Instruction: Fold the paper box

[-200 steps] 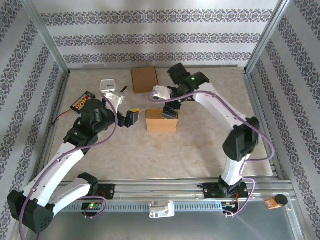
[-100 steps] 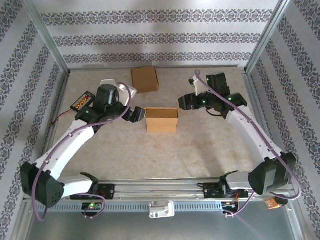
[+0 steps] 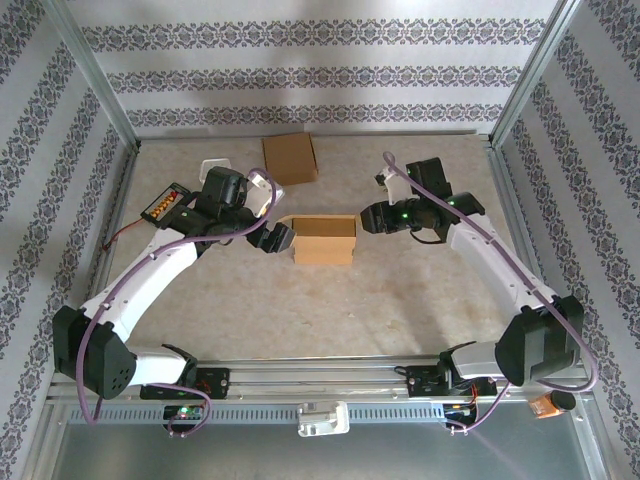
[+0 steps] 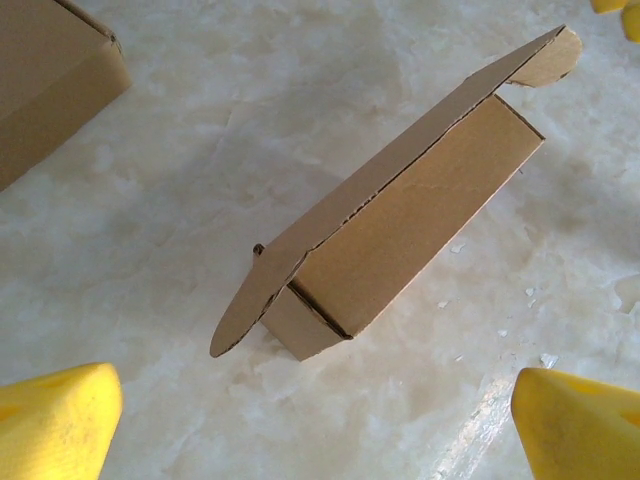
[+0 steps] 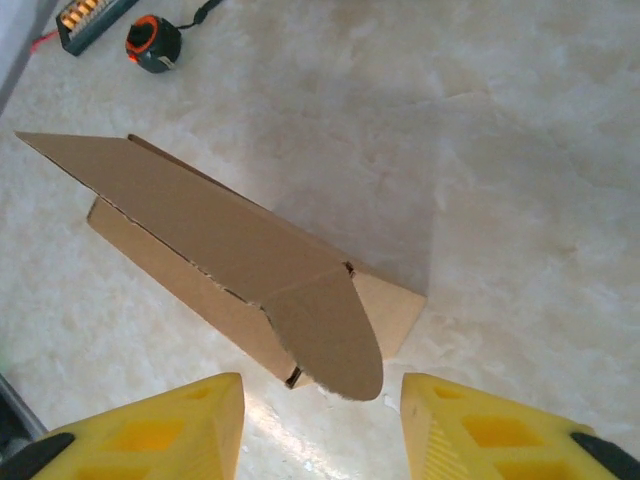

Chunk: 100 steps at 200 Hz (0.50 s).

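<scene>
On the table [image 3: 400, 300], the paper box [image 3: 324, 240] sits with its lid [image 5: 200, 225] ajar, the left gripper [image 3: 278, 238] spread wide and empty just left of it, the right gripper [image 3: 365, 216] half-parted and empty just right; each should tuck its end flap [image 5: 325, 335] squarely inward first.

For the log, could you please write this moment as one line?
paper box: lid up, flaps untucked | left gripper: open, near left end | right gripper: open, near right end

Matt cardboard box [image 3: 324, 241], glossy marbled tabletop [image 3: 330, 310]
</scene>
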### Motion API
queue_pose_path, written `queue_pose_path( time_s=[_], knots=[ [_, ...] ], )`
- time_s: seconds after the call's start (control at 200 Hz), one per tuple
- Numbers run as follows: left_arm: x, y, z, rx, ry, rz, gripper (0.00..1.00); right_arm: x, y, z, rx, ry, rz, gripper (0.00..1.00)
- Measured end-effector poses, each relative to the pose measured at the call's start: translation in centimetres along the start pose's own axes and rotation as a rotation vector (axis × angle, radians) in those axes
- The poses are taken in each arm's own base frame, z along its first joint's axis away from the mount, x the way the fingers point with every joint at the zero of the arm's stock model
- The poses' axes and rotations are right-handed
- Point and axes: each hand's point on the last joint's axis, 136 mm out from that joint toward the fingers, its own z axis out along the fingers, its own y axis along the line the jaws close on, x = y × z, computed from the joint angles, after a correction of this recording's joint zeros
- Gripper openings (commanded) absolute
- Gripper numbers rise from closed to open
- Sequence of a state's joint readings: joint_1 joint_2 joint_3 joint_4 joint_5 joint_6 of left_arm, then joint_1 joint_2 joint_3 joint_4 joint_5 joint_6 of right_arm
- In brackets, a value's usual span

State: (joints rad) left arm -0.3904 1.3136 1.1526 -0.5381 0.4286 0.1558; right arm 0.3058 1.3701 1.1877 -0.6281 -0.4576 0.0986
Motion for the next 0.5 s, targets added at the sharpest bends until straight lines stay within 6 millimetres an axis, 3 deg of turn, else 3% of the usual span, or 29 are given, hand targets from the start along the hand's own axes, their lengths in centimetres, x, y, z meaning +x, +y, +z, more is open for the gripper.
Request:
queue_pose_path(
  time_s=[0.26,0.5],
  knots=[
    [-0.3,0.1,-0.9,-0.026,-0.022,0.012,1.0,0.5,0.2,1.9,-0.008,0.041,-0.037,0.29],
    [-0.1,0.5,-0.8,-0.05,-0.015,0.01,1.0,0.7,0.1,2.3,-0.004,0.051,-0.055,0.16]
  ],
)
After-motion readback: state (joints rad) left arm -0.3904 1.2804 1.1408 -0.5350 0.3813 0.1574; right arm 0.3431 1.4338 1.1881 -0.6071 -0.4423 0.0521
